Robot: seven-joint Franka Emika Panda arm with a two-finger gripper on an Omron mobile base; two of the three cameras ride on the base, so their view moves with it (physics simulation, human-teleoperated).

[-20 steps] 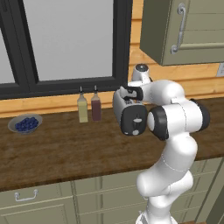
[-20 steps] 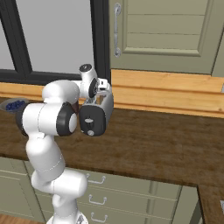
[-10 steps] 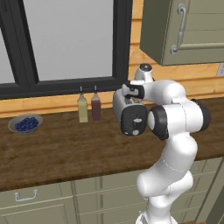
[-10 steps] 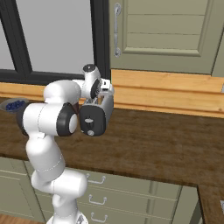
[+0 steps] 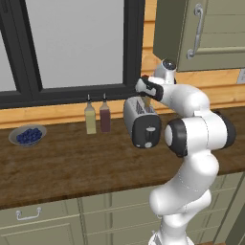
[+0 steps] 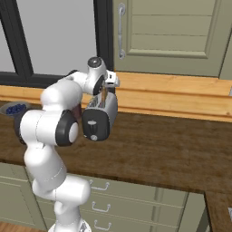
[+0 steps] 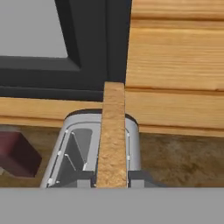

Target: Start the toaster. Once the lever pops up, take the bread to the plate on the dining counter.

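The gripper (image 7: 112, 180) is clamped on the bread (image 7: 112, 135), one dark finger tip pressed against each flat face of the slice at its upper part. In the hand view the bread stands edge-on, a tan strip running up between the tips, above the toaster (image 7: 98, 148), with the open left slot and its wire guides showing beside it. In the left base view the gripper (image 5: 148, 98) hangs over the top of the toaster (image 5: 141, 122) and a thin sliver of bread (image 5: 148, 102) shows under the hand, at or just above the slots; whether its bottom edge has cleared the slot I cannot tell. The right base view gives the same: gripper (image 6: 105, 93), bread (image 6: 104, 96) upright over the toaster (image 6: 100, 117).

The toaster sits well back on the wooden counter (image 5: 72, 165), black end panel facing the near edge. Right behind it rises the pale wood backsplash (image 6: 181, 97), and above that the dark window frame (image 5: 131, 48) and the green wall cabinet (image 6: 172, 36), so headroom over the toaster is limited at the far side. To the right of the toaster the counter lies bare out to its corner; toward the near edge there is also free surface.

To the left stand two bottles, a yellowish one (image 5: 90, 119) and a dark red one (image 5: 105, 117), close together, near the toaster but apart from it. Further left a grey bowl (image 5: 27, 136) holds blueberries.
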